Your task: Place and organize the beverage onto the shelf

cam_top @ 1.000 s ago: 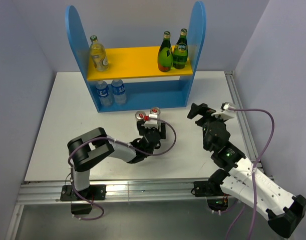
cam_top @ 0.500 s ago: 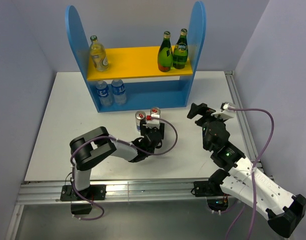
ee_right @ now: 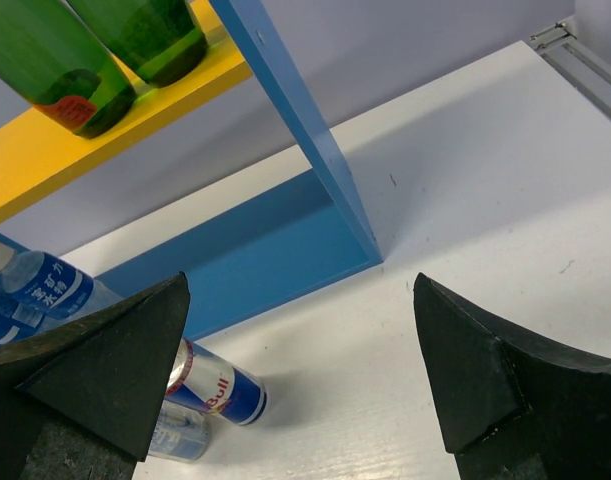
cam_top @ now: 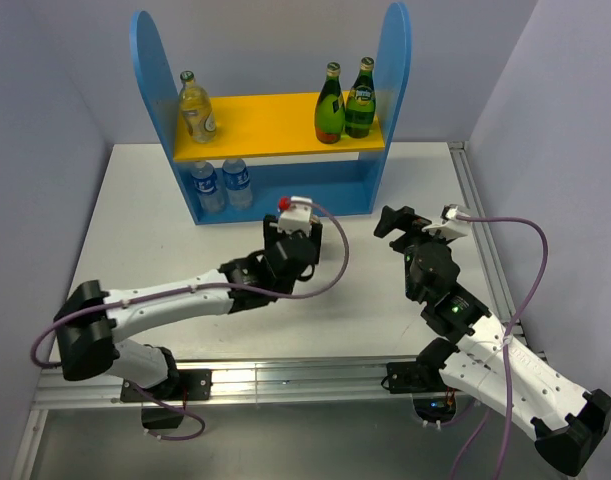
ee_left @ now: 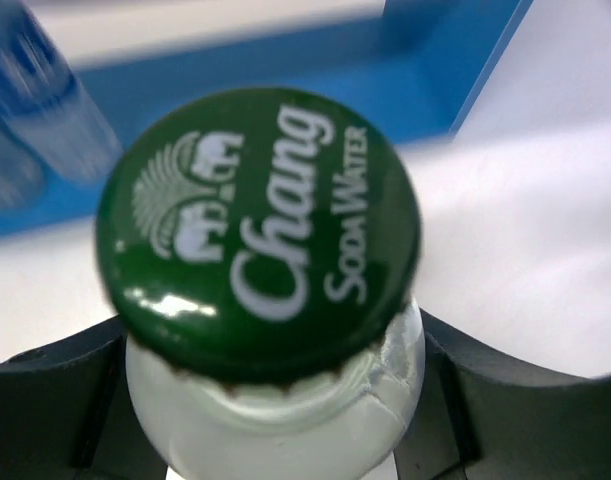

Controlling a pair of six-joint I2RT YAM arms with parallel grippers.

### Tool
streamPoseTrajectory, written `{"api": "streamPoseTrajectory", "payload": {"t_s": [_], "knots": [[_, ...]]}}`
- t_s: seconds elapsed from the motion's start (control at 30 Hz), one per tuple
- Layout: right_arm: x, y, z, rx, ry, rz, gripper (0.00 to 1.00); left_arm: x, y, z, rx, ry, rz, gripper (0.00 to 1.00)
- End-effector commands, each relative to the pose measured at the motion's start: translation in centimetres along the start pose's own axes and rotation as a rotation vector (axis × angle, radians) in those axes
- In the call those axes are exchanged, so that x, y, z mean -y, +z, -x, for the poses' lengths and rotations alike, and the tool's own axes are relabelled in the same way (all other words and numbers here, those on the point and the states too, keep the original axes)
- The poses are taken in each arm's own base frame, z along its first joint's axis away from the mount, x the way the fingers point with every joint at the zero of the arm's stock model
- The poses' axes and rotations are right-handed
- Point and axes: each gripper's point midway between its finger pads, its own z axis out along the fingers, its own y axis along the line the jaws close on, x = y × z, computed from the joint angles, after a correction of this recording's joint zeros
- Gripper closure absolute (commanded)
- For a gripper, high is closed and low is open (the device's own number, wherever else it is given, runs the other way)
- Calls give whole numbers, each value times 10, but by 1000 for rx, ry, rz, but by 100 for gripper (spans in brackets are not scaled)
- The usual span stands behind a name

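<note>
The shelf (cam_top: 275, 125) stands at the back of the table, with blue side panels, a yellow upper board and a blue base (ee_right: 265, 260). My left gripper (cam_top: 290, 240) is just in front of the base. In the left wrist view it (ee_left: 275, 410) is shut round the body of a clear glass bottle with a green Chang soda water cap (ee_left: 260, 230). The bottle is hidden under the gripper in the top view. My right gripper (cam_top: 390, 225) is open and empty to the right of the shelf's front; its fingers (ee_right: 95, 370) frame bare table.
The upper board holds a pale yellow bottle (cam_top: 195, 108) at the left and two green bottles (cam_top: 330, 105) at the right. Two water bottles (cam_top: 221, 184) stand on the base's left. A Red Bull can (ee_right: 213, 385) and a second can (ee_right: 175, 435) stand before the base.
My left arm has stretched forward and carried its gripper toward the shelf's base; it now covers the two cans in the top view. The right arm has not moved.
</note>
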Motion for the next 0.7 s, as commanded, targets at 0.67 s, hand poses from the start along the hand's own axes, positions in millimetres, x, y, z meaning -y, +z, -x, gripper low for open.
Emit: {"api": "streamPoseTrajectory", "payload": {"t_s": [0.67], "knots": [[-7,-5,17,47,73,39,0,-129,85,320,404,-82,197,100]]}}
